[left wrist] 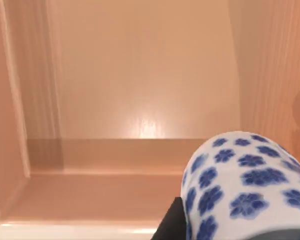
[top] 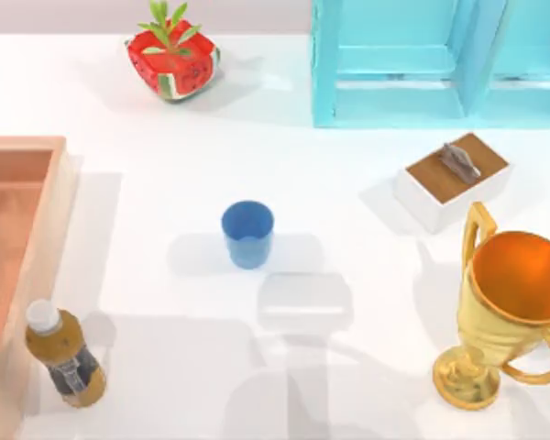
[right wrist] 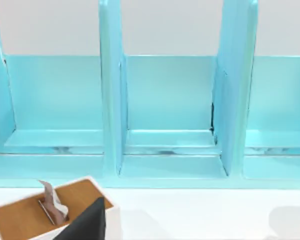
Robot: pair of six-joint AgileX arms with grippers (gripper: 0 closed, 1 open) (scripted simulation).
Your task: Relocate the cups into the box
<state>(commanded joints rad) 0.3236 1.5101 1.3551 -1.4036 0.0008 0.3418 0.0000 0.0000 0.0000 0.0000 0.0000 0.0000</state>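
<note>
Hovering over the wooden box (left wrist: 140, 75), the left pincer (left wrist: 190, 227) held the floral cup (left wrist: 245, 190), release pending; the blue tumbler (top: 248, 234) waited on the tabletop (top: 348, 367).

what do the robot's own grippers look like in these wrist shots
Little of them shows. In the left wrist view, the left gripper's finger is a plain matt black, flat-sided piece with no markings or cables. In the right wrist view, the right gripper's finger is a dark charcoal, angular tapered wedge, likewise unmarked.
</note>
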